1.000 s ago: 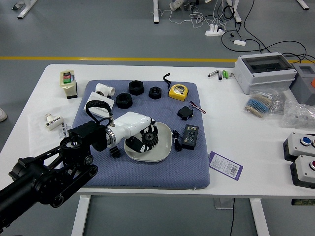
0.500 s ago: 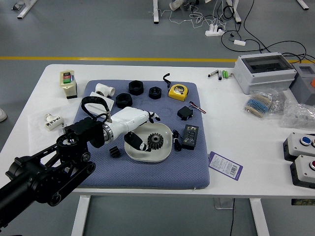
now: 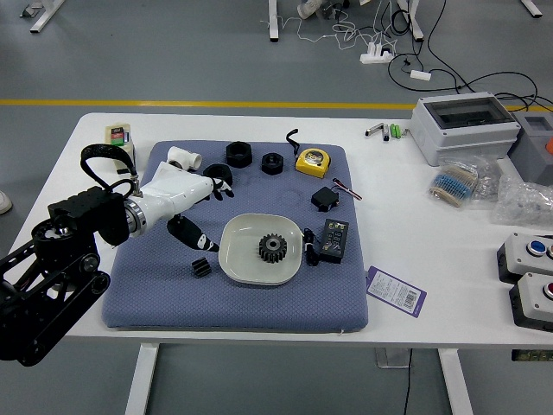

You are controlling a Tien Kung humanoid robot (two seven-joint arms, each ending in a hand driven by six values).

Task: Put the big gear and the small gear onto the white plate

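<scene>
Big gear (image 3: 273, 248) on white plate (image 3: 239, 244), small gear (image 3: 201, 267) beside, left hand (image 3: 171, 192), fingers (image 3: 188, 233) wide (empty)

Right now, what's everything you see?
Table: one, white, centre
Padded mat: one, blue, on table
Shallow plate: one, white, on mat
Toothed gear: one, black, on plate
Small ribbed gear: one, black, left of plate
Thick rings: three, black, mat's far side
Pipe fitting: one, white, mat's far left
Tape measure: one, yellow, mat's far right
Rectangular adapter, coiled cable: one each, black, right of plate
Square block: one, black, behind adapter
Printed card: one, purple-white, mat's near right
Plastic bottle: one, cream, far left
Metallic cylinders: several, silver-green, far edge
Windowed box: one, grey, far right
Plastic bags: several, clear, right side
Button boxes: two, grey, right edge
Left arm: one, black, left
Left hand: one, white-black, open, over mat
</scene>
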